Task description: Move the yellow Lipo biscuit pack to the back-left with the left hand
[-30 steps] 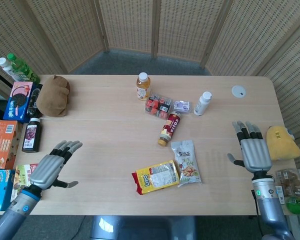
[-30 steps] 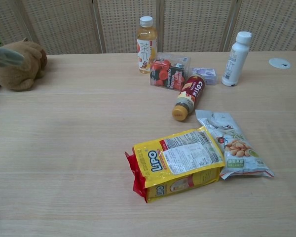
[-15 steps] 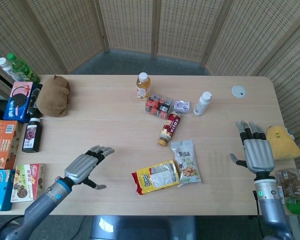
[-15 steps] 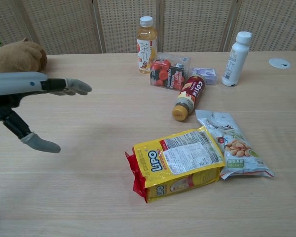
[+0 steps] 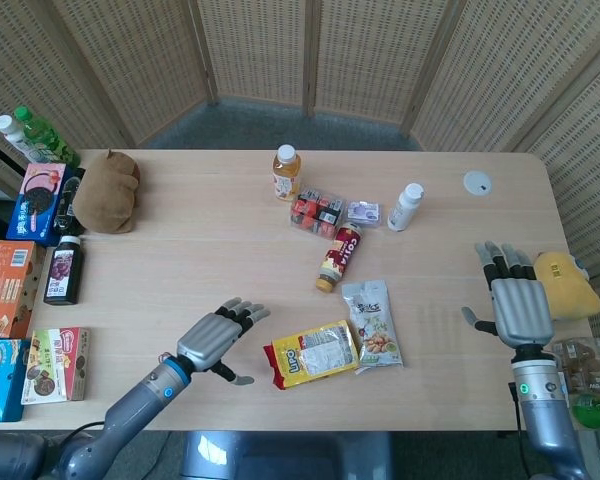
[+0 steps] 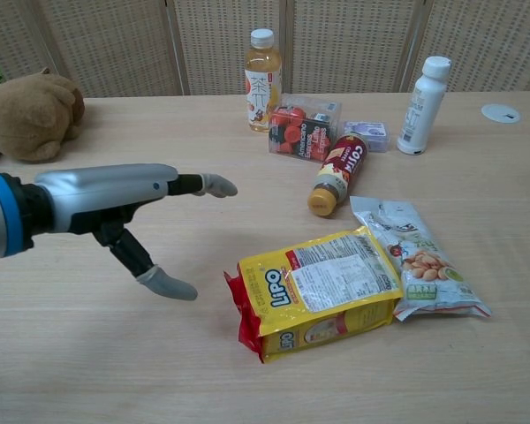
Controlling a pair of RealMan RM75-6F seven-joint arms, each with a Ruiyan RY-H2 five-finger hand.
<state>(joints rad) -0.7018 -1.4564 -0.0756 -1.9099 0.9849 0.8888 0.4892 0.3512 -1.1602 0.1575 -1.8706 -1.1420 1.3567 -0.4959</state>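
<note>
Boxes of biscuits [image 5: 30, 290] line the table's left edge, with a dark juice bottle [image 5: 63, 270] among them and a brown plush toy [image 5: 106, 190] further back on the wooden table [image 5: 200, 250]. The left hand [image 5: 216, 338] is stretched out low over the front of the table, its forearm reaching in from the near-left corner. Its palm faces down, the fingers extended and slightly spread toward the right, the thumb hanging down and apart from them; it holds nothing. In the chest view the left hand's fingertips [image 6: 216, 185] point across the table while the thumb tip sits just left of the pack, not touching it.

The yellow biscuit pack [image 5: 312, 353] lies flat at the front centre, just right of that hand, its red crimped end facing the hand. A white snack bag [image 5: 371, 326] lies against the pack's right side, overlapping its far corner. Behind them, a small bottle with a red label [image 5: 339, 257] lies on its side, and beyond it stand a clear box of red items [image 5: 316, 211], a small pale packet [image 5: 363, 212], a white-capped tea bottle [image 5: 286, 172] and a white bottle [image 5: 405, 207].

Far to the right, the right hand [image 5: 512, 300] hovers near the table's right edge, back upward, fingers straight and apart, empty, just beside a yellow plush toy [image 5: 565, 284].
</note>
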